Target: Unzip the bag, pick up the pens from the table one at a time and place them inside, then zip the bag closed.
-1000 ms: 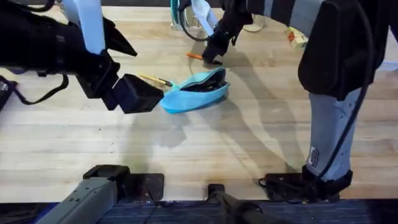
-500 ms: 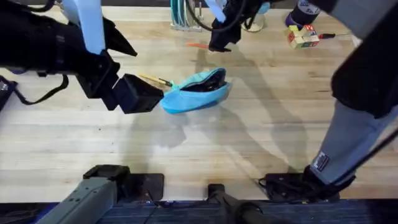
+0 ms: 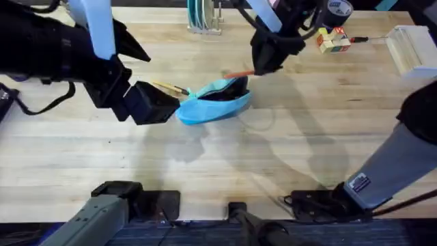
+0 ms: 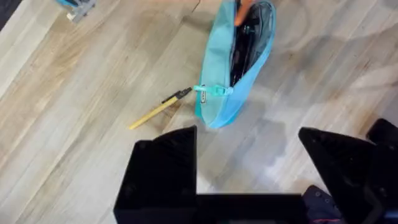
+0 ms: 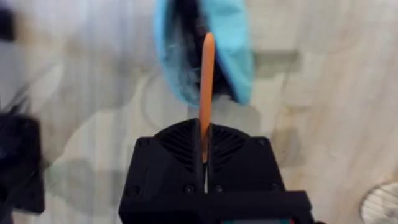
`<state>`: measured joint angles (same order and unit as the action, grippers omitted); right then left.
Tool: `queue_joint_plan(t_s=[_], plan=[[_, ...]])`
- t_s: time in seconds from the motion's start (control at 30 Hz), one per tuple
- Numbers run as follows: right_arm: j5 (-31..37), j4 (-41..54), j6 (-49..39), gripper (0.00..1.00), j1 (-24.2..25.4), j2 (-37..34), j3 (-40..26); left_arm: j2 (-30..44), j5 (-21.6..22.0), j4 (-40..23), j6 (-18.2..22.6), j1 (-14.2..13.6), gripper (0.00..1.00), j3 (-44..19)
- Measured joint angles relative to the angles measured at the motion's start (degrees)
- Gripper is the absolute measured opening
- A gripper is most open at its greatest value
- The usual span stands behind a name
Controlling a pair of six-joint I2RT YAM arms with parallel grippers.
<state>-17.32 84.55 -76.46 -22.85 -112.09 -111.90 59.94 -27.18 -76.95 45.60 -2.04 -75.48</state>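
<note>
Light-wood tabletop [image 3: 287, 137] carries the turquoise bag [image 3: 213, 101], unzipped (dark lining showing). Left pincer [image 4: 249, 162] hovers just beside the bag's zip-pull end, fingers spread wide, holding nothing. Right pincer [image 5: 205, 155] hangs over the bag's mouth, clamped on the orange pen [image 5: 206, 81]. Yellowish pen [image 4: 158, 109] lies beside the bag.

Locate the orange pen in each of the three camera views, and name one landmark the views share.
Overhead: the orange pen sits upper centre, beside the right gripper.
Left wrist: its orange tip is at the top edge, at the bag's mouth.
Right wrist: centre, pinched between the fingers.
Shared landmark: the open turquoise bag.
</note>
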Motion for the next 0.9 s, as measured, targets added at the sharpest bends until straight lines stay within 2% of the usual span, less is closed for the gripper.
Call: queue_joint_plan(t_s=[0.13, 0.37, 0.47, 0.9], plan=[[0.7, 3.2, -3.2, 0.031, 0.0, 0.0, 0.0, 0.0, 0.0, 0.0, 0.0, 0.0, 0.993, 0.0], [1.5, 3.2, -6.0, 0.031, -1.0, -0.1, 0.0, 0.0, 0.0, 0.0, 0.0, 0.0, 0.993, 0.0], [1.5, 1.2, -7.9, 0.031, -2.5, 0.0, 0.4, 0.0, 0.0, 0.0, 0.0, 0.0, 0.994, 0.0], [1.0, -5.7, -8.7, 0.031, -3.3, -3.0, 6.2, 0.0, 0.0, 0.0, 0.0, 0.0, 0.993, 0.0]])
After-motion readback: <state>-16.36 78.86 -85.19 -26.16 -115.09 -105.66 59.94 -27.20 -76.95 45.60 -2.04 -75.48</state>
